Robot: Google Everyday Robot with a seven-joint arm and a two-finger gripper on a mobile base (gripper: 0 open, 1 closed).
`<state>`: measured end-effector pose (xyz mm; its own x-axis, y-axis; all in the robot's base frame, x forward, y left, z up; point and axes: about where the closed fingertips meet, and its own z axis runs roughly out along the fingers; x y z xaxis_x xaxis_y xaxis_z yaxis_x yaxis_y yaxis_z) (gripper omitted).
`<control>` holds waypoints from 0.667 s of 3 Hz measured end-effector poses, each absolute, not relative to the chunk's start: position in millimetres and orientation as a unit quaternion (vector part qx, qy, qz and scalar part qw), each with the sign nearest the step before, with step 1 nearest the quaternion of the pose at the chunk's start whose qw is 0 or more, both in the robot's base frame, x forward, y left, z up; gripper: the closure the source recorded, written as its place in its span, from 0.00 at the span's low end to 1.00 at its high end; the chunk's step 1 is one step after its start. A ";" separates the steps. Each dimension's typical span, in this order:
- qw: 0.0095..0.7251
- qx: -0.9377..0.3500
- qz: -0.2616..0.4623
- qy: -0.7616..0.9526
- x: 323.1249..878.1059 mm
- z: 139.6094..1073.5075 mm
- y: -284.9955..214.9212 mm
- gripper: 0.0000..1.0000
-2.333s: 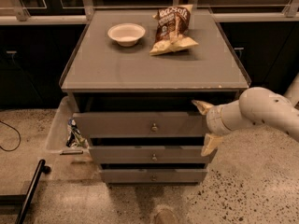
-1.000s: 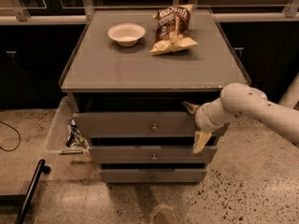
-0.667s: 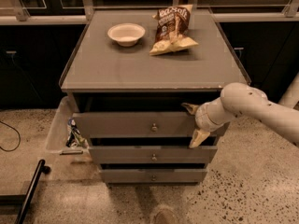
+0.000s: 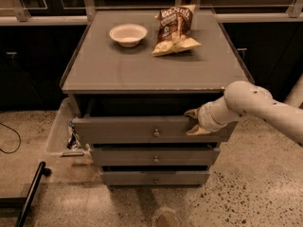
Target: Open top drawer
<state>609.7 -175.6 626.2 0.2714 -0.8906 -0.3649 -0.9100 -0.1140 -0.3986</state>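
The top drawer [image 4: 128,129] is the widest grey front under the cabinet top, with a small round metal knob [image 4: 156,133]. It stands slightly pulled out, with a dark gap above its front. My gripper [image 4: 194,122] is at the right end of the drawer front, on a white arm coming in from the right. One finger [image 4: 191,113] is over the front's top edge. The other finger [image 4: 198,130] lies against the front face, so the pair pinch the front panel.
Two narrower drawers, middle [image 4: 123,157] and bottom [image 4: 128,178], sit below. On the cabinet top [image 4: 113,67] are a white bowl [image 4: 128,34] and a chip bag [image 4: 175,27]. A clear plastic bin [image 4: 59,131] hangs at the left side. A black pole [image 4: 31,195] lies on the floor.
The gripper has moved left along the drawer front and down to its top edge. Its fingers have drawn closer together around the front panel. The drawer has hardly moved.
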 end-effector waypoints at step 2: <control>0.281 -0.746 0.017 0.603 609.7 632.3 -175.5 0.85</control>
